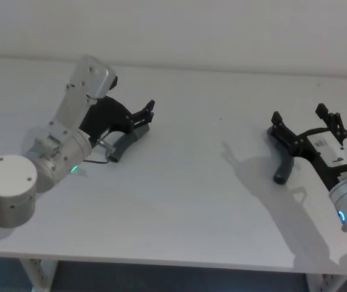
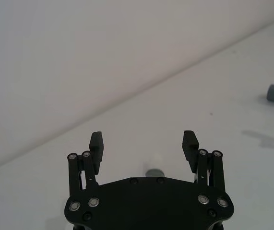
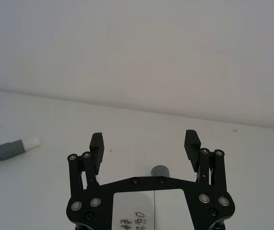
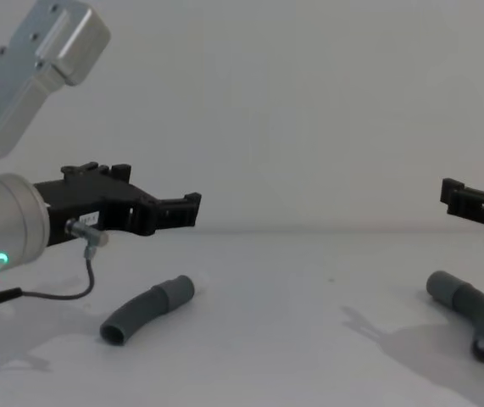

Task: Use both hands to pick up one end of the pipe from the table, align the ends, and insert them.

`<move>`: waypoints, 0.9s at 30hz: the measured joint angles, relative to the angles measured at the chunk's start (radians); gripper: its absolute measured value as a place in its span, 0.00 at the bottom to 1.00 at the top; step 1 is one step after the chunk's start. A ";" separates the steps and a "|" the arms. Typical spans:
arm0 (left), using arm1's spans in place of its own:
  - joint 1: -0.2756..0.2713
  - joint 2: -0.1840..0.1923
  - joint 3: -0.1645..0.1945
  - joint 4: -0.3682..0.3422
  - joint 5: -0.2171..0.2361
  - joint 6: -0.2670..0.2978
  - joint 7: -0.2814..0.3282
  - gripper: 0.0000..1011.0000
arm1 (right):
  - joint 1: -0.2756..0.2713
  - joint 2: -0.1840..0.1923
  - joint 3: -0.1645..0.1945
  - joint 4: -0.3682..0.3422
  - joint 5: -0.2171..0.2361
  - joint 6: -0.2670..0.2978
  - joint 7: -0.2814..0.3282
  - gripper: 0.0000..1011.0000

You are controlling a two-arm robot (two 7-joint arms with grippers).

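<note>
Two short, bent, dark-grey pipe pieces lie flat on the table (image 1: 191,201), each with a smooth grey cuff. The left piece (image 4: 148,307) is on the table's left side (a small white tip (image 3: 31,142) sticks out of its cuff). The right piece (image 4: 470,309) is on the table's right side. The left gripper (image 1: 149,112) hangs above the table over the left piece, fingers wide apart, holding nothing. The right gripper (image 1: 298,114) does the same over the right piece.

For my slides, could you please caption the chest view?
The left pincer hovers open over the left pipe piece, the right pincer over the right pipe piece.
</note>
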 joint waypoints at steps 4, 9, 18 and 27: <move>-0.009 0.023 -0.006 -0.023 -0.021 0.069 -0.041 0.99 | 0.000 0.000 0.000 0.000 0.000 0.000 0.000 0.99; -0.019 0.047 -0.012 -0.043 -0.043 0.137 -0.081 0.99 | 0.000 0.000 0.000 0.000 0.000 0.000 0.000 0.99; -0.041 0.083 -0.018 -0.059 -0.082 0.247 -0.161 0.99 | 0.000 0.000 0.000 0.000 0.000 0.000 0.000 0.99; -0.058 0.097 -0.029 -0.038 -0.110 0.290 -0.218 0.99 | 0.000 0.000 0.000 0.000 0.000 0.000 0.000 0.99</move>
